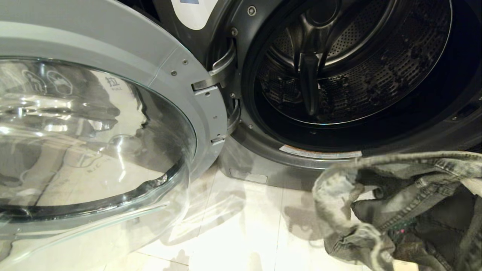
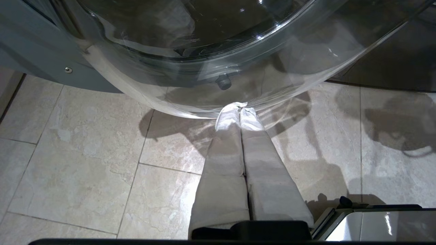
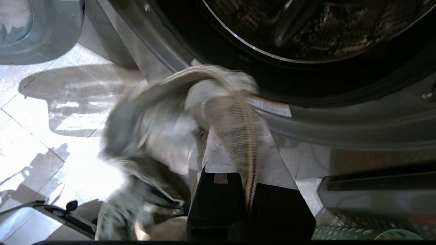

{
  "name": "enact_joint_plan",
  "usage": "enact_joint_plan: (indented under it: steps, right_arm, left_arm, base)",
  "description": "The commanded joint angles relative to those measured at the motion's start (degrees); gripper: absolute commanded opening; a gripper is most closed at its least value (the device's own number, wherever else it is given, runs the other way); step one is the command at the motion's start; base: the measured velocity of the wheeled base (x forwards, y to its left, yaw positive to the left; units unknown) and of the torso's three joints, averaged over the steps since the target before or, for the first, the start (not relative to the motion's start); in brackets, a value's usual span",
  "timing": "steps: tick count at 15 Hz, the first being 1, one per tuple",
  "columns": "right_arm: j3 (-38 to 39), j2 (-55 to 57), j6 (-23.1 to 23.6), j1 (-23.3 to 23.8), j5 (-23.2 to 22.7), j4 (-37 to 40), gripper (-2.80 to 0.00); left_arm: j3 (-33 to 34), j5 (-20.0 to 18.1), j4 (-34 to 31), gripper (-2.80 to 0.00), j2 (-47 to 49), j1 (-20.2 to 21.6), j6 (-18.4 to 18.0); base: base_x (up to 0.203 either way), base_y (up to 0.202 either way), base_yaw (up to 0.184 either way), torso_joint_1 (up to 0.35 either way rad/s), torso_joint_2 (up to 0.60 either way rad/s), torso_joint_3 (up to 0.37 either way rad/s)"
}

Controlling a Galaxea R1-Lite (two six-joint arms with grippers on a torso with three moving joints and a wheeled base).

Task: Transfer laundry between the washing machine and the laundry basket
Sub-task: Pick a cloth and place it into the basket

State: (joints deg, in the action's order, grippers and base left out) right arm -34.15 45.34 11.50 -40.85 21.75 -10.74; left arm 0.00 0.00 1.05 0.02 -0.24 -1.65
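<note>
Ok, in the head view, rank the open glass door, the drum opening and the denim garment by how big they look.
1. Open glass door, though it is nearest the camera, which inflates it.
2. Drum opening, cut off by the frame's top edge.
3. Denim garment, partly out of frame, held by the right gripper.

Right end effector (image 3: 223, 112): clamped on a pale grey-beige denim garment (image 3: 153, 136), which drapes over it and hangs above the tiled floor (image 3: 51, 112). Behind: washing machine (image 3: 340, 122), open drum (image 3: 323, 27). Green laundry basket (image 3: 340, 233) at frame edge.
</note>
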Motion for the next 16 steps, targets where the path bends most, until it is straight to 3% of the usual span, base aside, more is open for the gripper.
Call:
enact_joint_plan:
  steps: [1,6,16]
  right_arm:
    - [-1.0,1.7,0.4,0.0,0.1,-0.1,-2.8]
    - [-1.9,1.9,2.1,0.0,-2.2,-0.1,-2.8]
    - [-2.1,2.0,2.9,0.0,-2.3,-0.1,-2.8]
  left_arm:
    - [0.4,0.0,0.0,-2.8,0.0,0.0,0.0]
    - [0.3,0.0,0.0,-2.8,0.0,0.0,-0.1]
    - [0.4,0.0,0.0,-2.8,0.0,0.0,0.0]
  base:
    - [0.0,0.0,0.0,0.0,0.0,0.0]
    - [0.0,0.0,0.0,0.0,0.0,0.0]
    - [0.0,0.0,0.0,0.0,0.0,0.0]
